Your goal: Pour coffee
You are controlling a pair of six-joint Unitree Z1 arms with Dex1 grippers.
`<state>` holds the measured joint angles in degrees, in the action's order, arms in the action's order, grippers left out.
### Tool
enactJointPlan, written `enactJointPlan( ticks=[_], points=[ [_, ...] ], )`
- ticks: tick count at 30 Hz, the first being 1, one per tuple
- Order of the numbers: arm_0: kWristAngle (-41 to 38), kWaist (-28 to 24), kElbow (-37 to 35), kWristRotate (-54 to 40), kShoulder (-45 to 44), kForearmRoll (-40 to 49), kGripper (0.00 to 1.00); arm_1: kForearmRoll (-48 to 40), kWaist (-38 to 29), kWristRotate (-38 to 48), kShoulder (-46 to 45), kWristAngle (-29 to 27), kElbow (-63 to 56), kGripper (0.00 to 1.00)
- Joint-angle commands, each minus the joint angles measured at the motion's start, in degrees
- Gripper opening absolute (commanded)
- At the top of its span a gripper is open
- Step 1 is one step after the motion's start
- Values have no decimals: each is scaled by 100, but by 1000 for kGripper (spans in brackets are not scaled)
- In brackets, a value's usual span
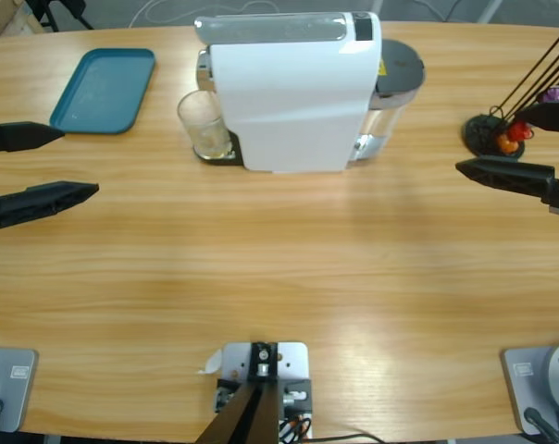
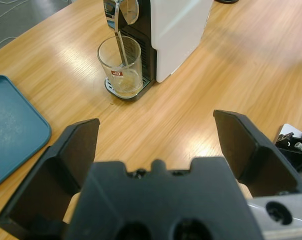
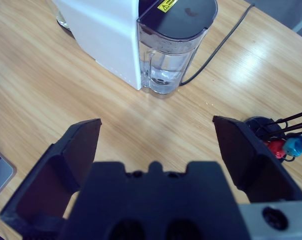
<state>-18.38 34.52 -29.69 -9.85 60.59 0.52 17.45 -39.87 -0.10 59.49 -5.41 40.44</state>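
Fingers spread wide on both sides, grasping nothing, hovering over the worktop (image 1: pixel 279 277).
Coffee (image 2: pixel 125 88) pools in the glass (image 2: pixel 120 65) under the white machine (image 1: pixel 293 92), ahead of my left fingers (image 2: pixel 156 145); right fingers (image 3: pixel 156 145) face its water tank (image 3: pixel 171 55).

left matte-black two-jawed hand (image 2: pixel 156 145) | flat tapered jaws, blocky body | right matte-black two-jawed hand (image 3: pixel 156 145) | silver-grey wrist plate, round hole
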Motion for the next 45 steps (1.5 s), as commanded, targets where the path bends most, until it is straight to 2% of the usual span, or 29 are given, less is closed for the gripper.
enactJointPlan(
  ticks=[1, 37, 41, 45],
  points=[
    [103, -42, 288, 18, 456, -312, 1000, 23, 76, 62, -175, -224, -232, 1000],
    [270, -33, 508, 299, 102, -421, 1000, -82, 68, 166, -440, -317, -448, 1000],
    [326, -33, 510, 308, 102, -421, 1000, -1416, 68, 40, -571, -377, -1107, 1000],
    [326, -33, 517, 308, 134, -439, 1000, -1462, 68, 265, -470, -219, -1139, 1000]
  ],
)
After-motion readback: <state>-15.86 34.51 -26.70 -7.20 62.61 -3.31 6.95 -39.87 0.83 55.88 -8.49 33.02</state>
